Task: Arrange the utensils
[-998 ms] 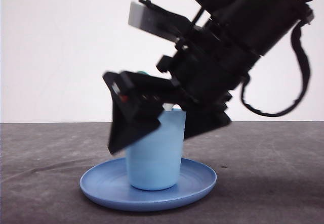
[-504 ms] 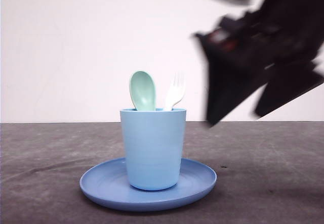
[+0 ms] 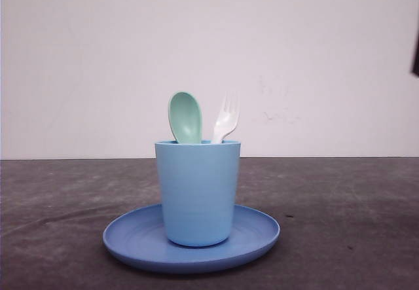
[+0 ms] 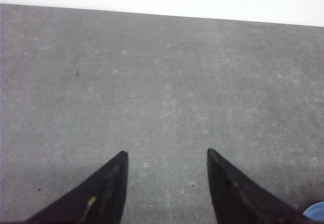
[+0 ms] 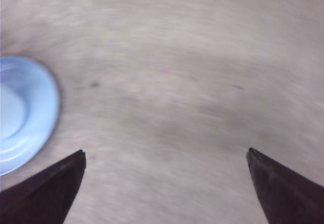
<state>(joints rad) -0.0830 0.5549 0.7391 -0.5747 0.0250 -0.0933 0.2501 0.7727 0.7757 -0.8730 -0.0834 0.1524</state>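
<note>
The mint-green spoon [image 3: 185, 117] and the white fork [image 3: 226, 118] stand upright side by side in the light blue cup [image 3: 197, 192], bowl and tines sticking above its rim. The cup rests on the round blue plate [image 3: 131, 239] in the front view. My left gripper [image 4: 167, 155] is open over bare grey table, nothing between its fingers. My right gripper [image 5: 166, 153] is open wide above the table, with the plate's edge [image 5: 35, 107] off to one side in its blurred wrist view. A dark sliver of the right arm [image 3: 416, 53] shows at the front view's right edge.
The dark grey table [image 3: 340, 224] stretches around the plate on all sides. A plain white wall [image 3: 314, 61] stands behind it. A bit of blue plate rim [image 4: 316, 211] peeks into the corner of the left wrist view.
The right arm has pulled up and away to the right, off the cup, leaving spoon and fork standing in it. It has nearly left the front view.
</note>
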